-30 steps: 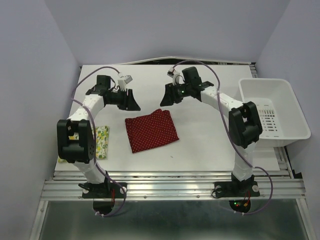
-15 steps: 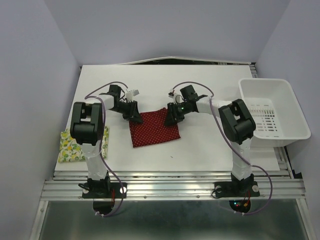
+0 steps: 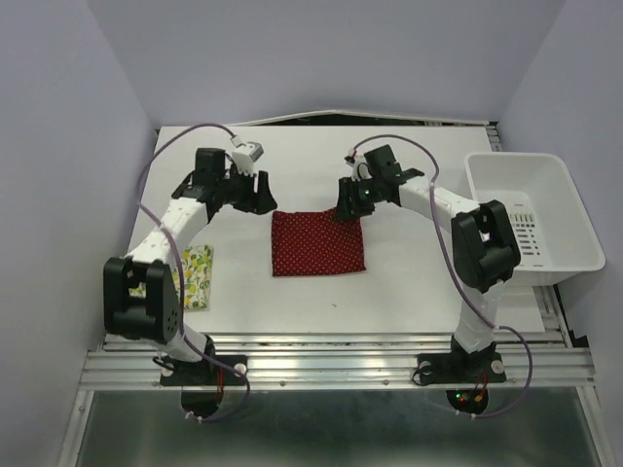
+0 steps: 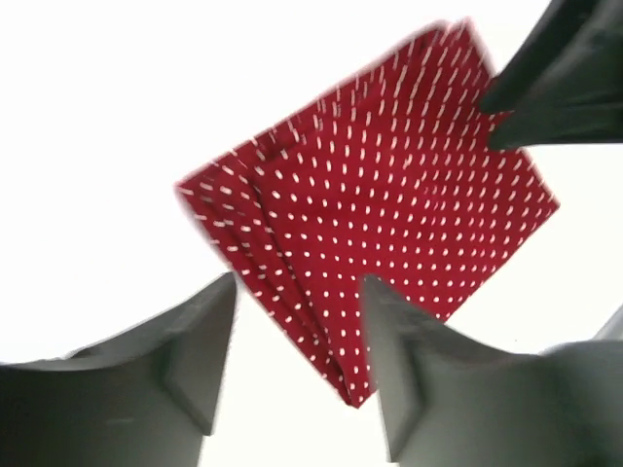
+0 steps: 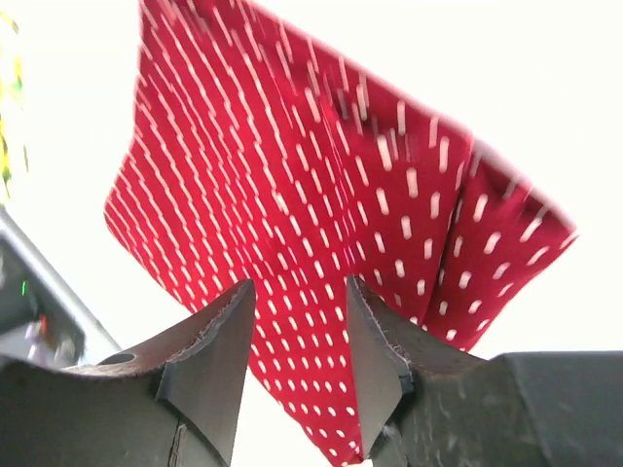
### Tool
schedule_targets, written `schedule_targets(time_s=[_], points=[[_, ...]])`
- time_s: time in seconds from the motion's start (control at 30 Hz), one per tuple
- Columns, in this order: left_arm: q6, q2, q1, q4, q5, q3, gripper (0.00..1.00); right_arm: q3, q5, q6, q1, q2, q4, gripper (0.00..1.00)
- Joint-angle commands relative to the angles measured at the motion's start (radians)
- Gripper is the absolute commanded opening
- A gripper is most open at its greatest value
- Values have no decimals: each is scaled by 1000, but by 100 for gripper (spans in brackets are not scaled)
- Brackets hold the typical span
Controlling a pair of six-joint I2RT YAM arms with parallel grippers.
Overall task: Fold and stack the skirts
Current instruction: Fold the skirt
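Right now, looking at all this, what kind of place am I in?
Probably a robotics lab test cell: a left arm and a right arm are bolted at the edge of a white table boxed in by plain walls, with a folded red dotted skirt and a white bin.

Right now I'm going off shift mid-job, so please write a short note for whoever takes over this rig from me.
Left pincer: open, empty, beside the far left corner of the red skirt.
Right pincer: open, at its far right corner; contact unclear.
Red skirt: folded square, flat in the middle of the table.
Lemon skirt: near the table's left edge, partly hidden behind the left arm; fold unclear.
Done: red skirt folded.
To do: check the lemon skirt's fold, then stack the two.
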Motion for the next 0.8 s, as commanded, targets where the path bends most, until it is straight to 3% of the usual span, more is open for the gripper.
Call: schedule_targets(time_s=[0.0, 0.1, 0.17, 0.27, 0.4, 0.57, 0.77], points=[[-63, -236, 25, 110, -178, -48, 71, 189, 170, -6, 58, -88, -1, 48], [-158, -311, 63, 94, -272, -60, 92, 319, 313, 8, 118, -47, -41, 50], [-233, -345, 109, 93, -322, -72, 98, 396, 443, 41, 198, 16, -105, 50], [-312, -328, 158, 43, -294, -78, 98, 557, 549, 96, 294, 132, -208, 50], [-364, -325, 314, 79, -171, -123, 98, 709, 669, 139, 382, 255, -274, 54], [-339, -270, 341, 39, -169, -92, 99, 841, 750, 149, 460, 366, -277, 57], [-327, -249, 341, 45, -177, -114, 99, 857, 841, 153, 489, 426, -265, 57]])
